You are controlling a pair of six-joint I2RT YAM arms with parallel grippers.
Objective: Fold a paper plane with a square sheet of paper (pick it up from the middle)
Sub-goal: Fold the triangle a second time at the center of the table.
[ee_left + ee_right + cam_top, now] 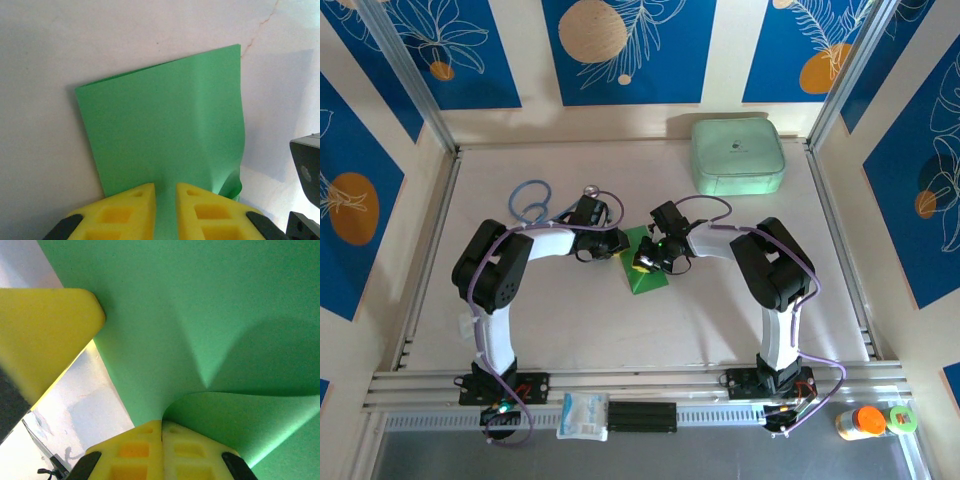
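Top view: square sheet of paper [646,279] lies mid-surface between the 2 arms, bright green, partly covered by both hands; surface [550,320] pale; left hand [617,246] at the paper's left edge, right hand [646,260] over the paper's middle, the 2 hands just beside each other; mint zip case [738,155] at the back right of the surface, well apart from the paper; blue cable loop [532,202] far left, near the left arm.

Left wrist view: left hand [165,192] with yellow fingers [130,205] narrowly parted, green paper [165,130] running between them, not pinching the near edge; paper looks folded over, 2 layers showing along its far edge; its right side bulges up off the surface; black part of the right hand [306,167] at the frame's right edge.

Right wrist view: right hand [161,426] with yellow fingertips pressed together, paper [200,305] coming down to the seam between them, pinched there; a curled flap of paper rises just right of the tips; a yellow finger of the left hand [45,340] touches the paper's left edge.
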